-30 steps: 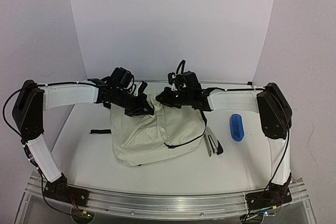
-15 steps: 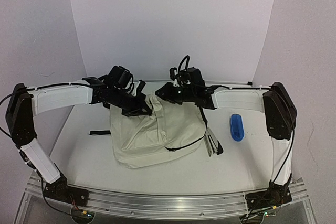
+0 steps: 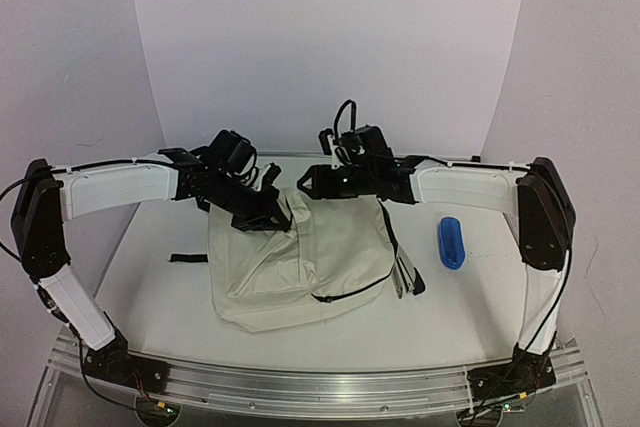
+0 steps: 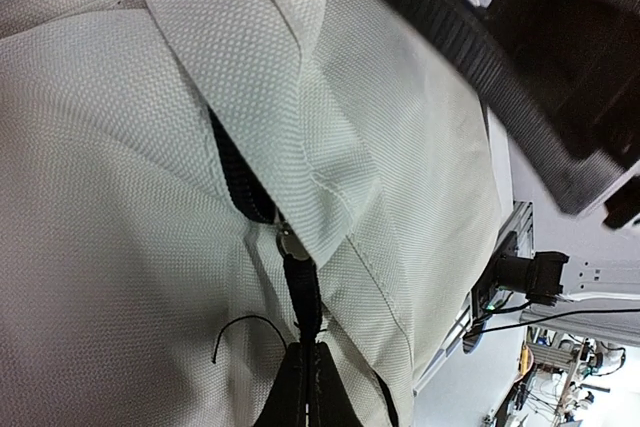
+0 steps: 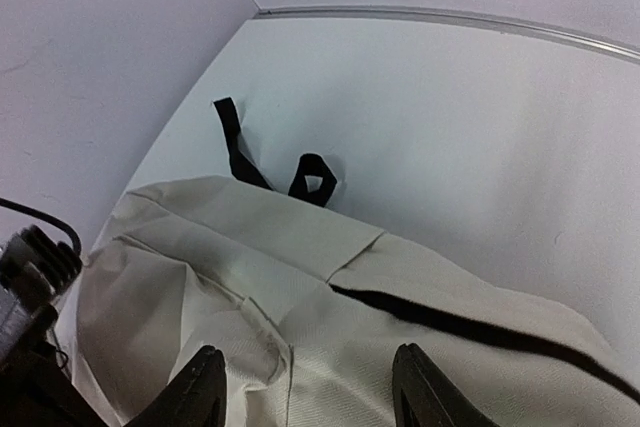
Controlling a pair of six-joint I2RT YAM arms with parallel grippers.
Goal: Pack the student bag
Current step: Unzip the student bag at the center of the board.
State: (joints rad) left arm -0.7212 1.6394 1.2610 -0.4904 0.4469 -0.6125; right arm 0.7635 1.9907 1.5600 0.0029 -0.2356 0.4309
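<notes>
There's the large cream fabric backpack, slumped and creased mid white surface, black straps trailing off both sides and a dark zipper line across its front. The left claw is clenched on the black zipper pull, while the right claw is spread wide over the top edge.

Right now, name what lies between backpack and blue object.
Top view: a black-and-silver object, possibly a stapler, lies beside the backpack; bare table separates it from the blue object.
</notes>
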